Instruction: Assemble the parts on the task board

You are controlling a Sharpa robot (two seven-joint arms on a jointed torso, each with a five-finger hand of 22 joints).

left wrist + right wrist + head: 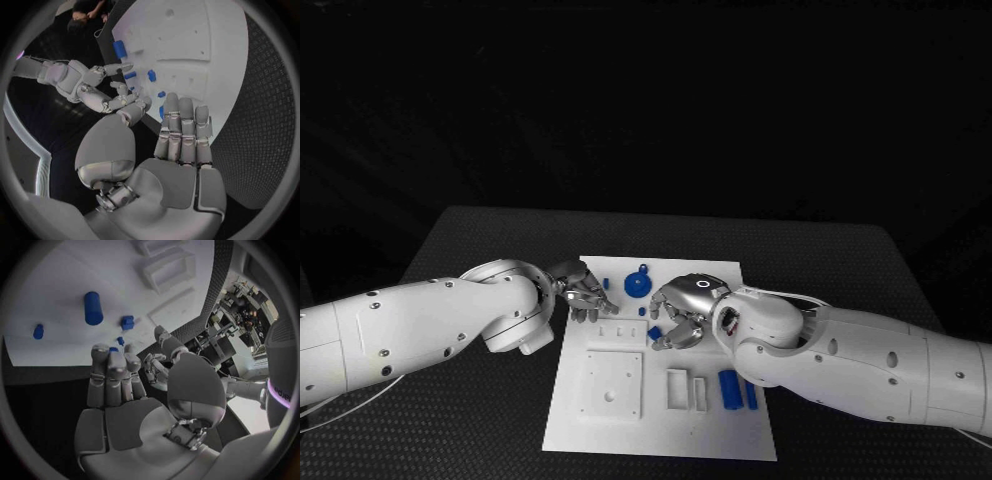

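The white task board [661,425] lies in the middle of the black table. On it are a round blue part [638,285], a small blue block [655,333], a blue cylinder [728,388] and a thin blue bar [750,394]. My left hand [583,296] hovers at the board's upper left edge, fingers straight and together [181,132], thumb apart, holding nothing. My right hand [678,311] hangs over the board's middle, just above the small blue block, and its fingers [115,375] grip nothing. The right wrist view shows the cylinder [93,307] and the small block [127,322] beyond the fingertips.
A white square block [612,383] and two white slotted pieces [687,389] stand on the near half of the board. Black table [473,240] surrounds the board on all sides. The two hands are close together near the board's far half.
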